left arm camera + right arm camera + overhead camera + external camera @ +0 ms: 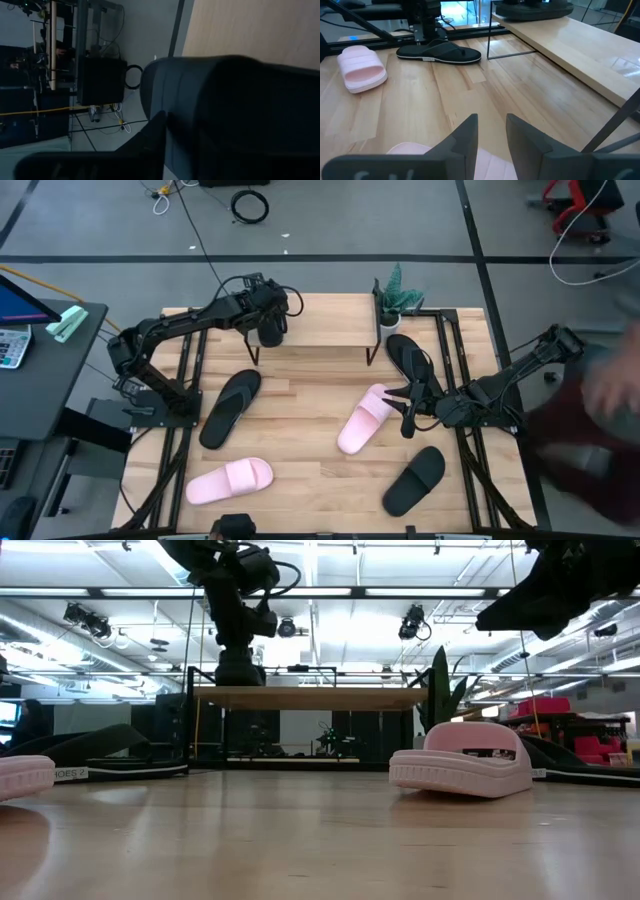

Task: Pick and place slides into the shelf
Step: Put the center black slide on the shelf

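Note:
The shelf (320, 332) stands at the table's far edge. My left gripper (270, 318) is above the shelf's left end, shut on a black wide-band slide (270, 335), which fills the left wrist view (235, 110). On the table lie a black flip-flop (230, 406), a pink slide (230, 480), a second pink slide (364, 420), a black slide (415, 480) and a second flip-flop (410, 360). My right gripper (491, 135) hangs open with a narrow gap just right of the middle pink slide (410, 150), touching nothing. My left gripper comes at the black slide from above, at a slant. A finger (150, 145) lies against the slide's dark side (200, 115); which part that is cannot be told. The slide's underside meets the shelf's top board (237, 683) at its left end.
A small potted plant (397, 295) stands at the shelf's right end, beside the right flip-flop. The low view shows room under the shelf's top board (310, 730). A blurred person shows off the table's right side (600, 415). Bare tabletop lies between the slides (300, 405).

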`<state>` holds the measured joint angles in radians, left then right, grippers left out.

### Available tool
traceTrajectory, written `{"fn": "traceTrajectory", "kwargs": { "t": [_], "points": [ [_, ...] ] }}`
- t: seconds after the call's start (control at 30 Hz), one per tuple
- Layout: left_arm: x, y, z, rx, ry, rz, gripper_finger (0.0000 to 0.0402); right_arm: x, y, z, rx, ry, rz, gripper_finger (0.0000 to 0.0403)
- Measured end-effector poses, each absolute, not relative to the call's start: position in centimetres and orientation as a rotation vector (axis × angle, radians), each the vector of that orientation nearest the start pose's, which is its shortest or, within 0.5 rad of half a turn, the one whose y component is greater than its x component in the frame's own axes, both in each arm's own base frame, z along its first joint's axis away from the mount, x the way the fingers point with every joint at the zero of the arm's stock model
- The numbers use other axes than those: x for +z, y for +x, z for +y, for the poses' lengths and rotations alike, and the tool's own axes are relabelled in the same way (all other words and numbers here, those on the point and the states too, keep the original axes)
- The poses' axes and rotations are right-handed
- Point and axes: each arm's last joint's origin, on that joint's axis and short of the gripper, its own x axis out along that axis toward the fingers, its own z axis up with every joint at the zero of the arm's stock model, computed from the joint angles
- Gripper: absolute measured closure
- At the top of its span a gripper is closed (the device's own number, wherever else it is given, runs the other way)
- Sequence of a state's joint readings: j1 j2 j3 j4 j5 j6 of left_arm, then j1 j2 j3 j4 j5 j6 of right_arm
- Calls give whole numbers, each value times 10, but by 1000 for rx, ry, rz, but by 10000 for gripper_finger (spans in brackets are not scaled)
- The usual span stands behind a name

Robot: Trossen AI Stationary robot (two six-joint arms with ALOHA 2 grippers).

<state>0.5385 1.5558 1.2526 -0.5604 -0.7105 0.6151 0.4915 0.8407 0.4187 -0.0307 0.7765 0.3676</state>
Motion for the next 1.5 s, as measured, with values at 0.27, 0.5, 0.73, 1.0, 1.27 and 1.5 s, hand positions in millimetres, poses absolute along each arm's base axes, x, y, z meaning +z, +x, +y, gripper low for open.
{"fn": "traceTrajectory", "kwargs": {
  "t": [0.27, 0.5, 0.73, 1.0, 1.27, 1.5],
  "points": [
    [286, 274, 176, 913, 684, 1309, 230, 216, 161, 63, -341, 86, 309, 295],
    [289, 289, 150, 889, 769, 1276, 213, 216, 161, 63, -337, 64, 312, 295],
    [323, 306, 131, 895, 770, 1127, 222, 216, 161, 63, -337, 62, 313, 295],
    [370, 319, 102, 909, 720, 914, 222, 216, 161, 63, -334, 42, 316, 295],
    [385, 329, 64, 835, 705, 793, 229, 216, 161, 63, -333, 36, 317, 295],
    [384, 336, 27, 657, 627, 691, 231, 216, 161, 62, -336, 14, 321, 295]
  ]
}}
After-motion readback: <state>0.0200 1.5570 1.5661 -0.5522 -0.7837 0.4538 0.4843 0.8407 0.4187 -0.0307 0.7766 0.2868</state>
